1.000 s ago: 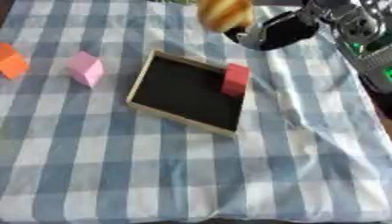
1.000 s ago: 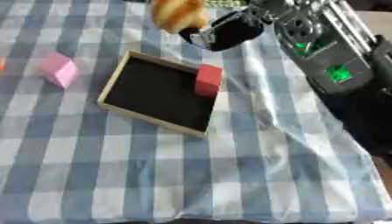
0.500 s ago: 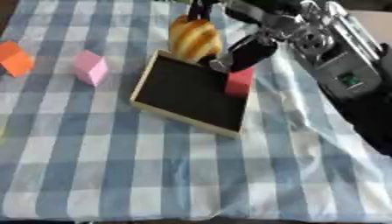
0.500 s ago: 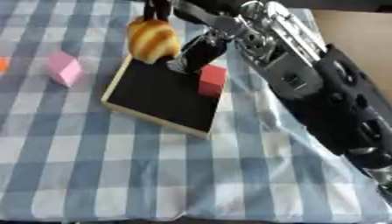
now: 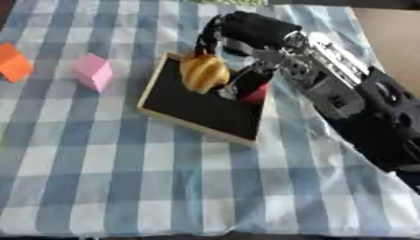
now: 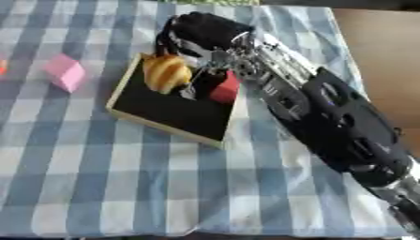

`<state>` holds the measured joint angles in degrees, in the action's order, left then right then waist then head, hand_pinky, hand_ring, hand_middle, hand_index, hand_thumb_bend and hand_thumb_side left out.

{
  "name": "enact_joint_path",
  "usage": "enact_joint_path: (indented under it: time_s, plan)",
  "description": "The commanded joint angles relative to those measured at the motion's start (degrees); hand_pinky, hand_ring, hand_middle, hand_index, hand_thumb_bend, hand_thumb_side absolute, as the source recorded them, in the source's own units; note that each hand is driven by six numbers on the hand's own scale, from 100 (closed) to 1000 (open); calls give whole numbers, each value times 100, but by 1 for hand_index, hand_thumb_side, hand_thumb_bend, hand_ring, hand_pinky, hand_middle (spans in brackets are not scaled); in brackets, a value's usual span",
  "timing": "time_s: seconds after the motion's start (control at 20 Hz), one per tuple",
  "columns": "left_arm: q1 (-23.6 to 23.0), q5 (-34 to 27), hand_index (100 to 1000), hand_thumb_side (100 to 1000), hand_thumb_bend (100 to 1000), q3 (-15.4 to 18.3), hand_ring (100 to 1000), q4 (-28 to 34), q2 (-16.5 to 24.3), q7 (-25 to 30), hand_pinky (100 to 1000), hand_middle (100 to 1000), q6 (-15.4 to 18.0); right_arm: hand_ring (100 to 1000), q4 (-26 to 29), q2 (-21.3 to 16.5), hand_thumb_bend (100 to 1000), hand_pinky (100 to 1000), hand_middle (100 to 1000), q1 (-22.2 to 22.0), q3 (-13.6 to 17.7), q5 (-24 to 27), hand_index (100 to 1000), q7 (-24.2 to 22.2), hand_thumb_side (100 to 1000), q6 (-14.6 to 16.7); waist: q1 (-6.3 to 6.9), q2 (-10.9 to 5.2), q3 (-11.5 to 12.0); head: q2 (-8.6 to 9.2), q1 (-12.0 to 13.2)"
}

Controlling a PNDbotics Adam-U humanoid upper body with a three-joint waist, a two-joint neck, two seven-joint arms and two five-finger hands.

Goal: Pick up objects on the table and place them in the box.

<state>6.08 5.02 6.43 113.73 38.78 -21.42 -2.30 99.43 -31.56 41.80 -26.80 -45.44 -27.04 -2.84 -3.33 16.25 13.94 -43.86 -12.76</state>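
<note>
A shallow wooden box (image 5: 156, 91) with a black floor lies on the checked cloth. My right hand (image 6: 201, 33) reaches in from the right over the box's far end, fingers curled round a golden-brown bread roll (image 5: 203, 72) held just above the box floor. A red block (image 6: 225, 89) stands inside the box at its right side, partly hidden by the hand. A pink block (image 5: 93, 71) sits on the cloth left of the box. An orange block (image 5: 14, 64) lies at the far left edge. My left hand is out of sight.
My black right arm (image 5: 361, 108) crosses the right side of the table. The blue and white checked cloth (image 5: 164, 187) covers the table down to its near edge. A bare brown surface (image 6: 377, 47) shows past the cloth's right side.
My right hand has carried the bread roll from beyond the box's far edge down over the box's inside. The camera has hardly shifted.
</note>
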Motion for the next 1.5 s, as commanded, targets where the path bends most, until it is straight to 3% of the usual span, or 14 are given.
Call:
enact_joint_path:
  time_s: [0.05, 0.2, 0.3, 0.45, 0.6, 0.9, 1.15, 1.25, 1.35, 1.4, 1.5]
  plan:
    - [37, -30, 930, 681, 363, 27, 871, 87, 78, 23, 884, 840, 3, 732, -102, 42, 428, 795, 568, 80, -30, -260, 727, -14, 100, 98, -36, -12, 4, -26, -4]
    - [28, -33, 930, 681, 362, 29, 871, 87, 65, 23, 884, 840, -1, 786, -177, 117, 478, 813, 649, 76, -97, -424, 785, -112, 107, 238, -40, -11, 7, -26, 7]
    - [26, -33, 930, 681, 361, 33, 871, 87, 64, 20, 885, 840, -3, 873, -153, 106, 565, 847, 795, 63, -123, -484, 843, -247, 220, 381, -45, -10, 6, -26, 30]
    - [23, -32, 930, 681, 361, 37, 872, 87, 66, 17, 885, 840, -8, 930, -20, 58, 552, 873, 865, 25, -74, -667, 882, -459, 319, 578, -54, -14, -3, -26, 73]
    - [16, -34, 930, 682, 361, 39, 872, 87, 64, 17, 885, 840, -15, 940, 151, -8, 511, 877, 875, -21, 15, -741, 888, -578, 369, 649, -58, -21, -15, -26, 104]
    - [3, -35, 930, 681, 359, 46, 872, 87, 62, 14, 885, 840, -14, 922, 534, -96, 518, 865, 843, -113, 258, -572, 880, -447, 358, 436, -52, -30, -38, -26, 160]
    - [-12, -25, 929, 678, 359, 64, 872, 87, 75, -12, 886, 840, 6, 883, 1223, -269, 523, 849, 772, -239, 756, -2, 848, 105, 296, -27, -43, -37, -54, -26, 252]
    - [-10, -21, 927, 671, 363, 76, 871, 87, 94, -35, 885, 838, 18, 837, 1442, -397, 436, 830, 699, -294, 1063, 412, 804, 521, 242, -308, -39, -44, -60, -26, 323]
    - [-12, -7, 927, 665, 366, 87, 871, 87, 134, -58, 885, 838, 34, 825, 1499, -549, 357, 827, 670, -346, 1363, 1131, 789, 1138, 246, -502, -35, -50, -60, -26, 389]
    - [-16, 17, 927, 655, 373, 94, 872, 87, 168, -66, 886, 839, 39, 820, 1507, -649, 209, 824, 657, -377, 1504, 1501, 786, 1454, 315, -562, -34, -52, -59, -26, 412]
    - [-22, 110, 928, 638, 384, 106, 872, 87, 272, -76, 887, 841, 46, 822, 1514, -889, 137, 825, 658, -476, 1776, 2159, 790, 2088, 367, -626, -34, -54, -51, -26, 429]
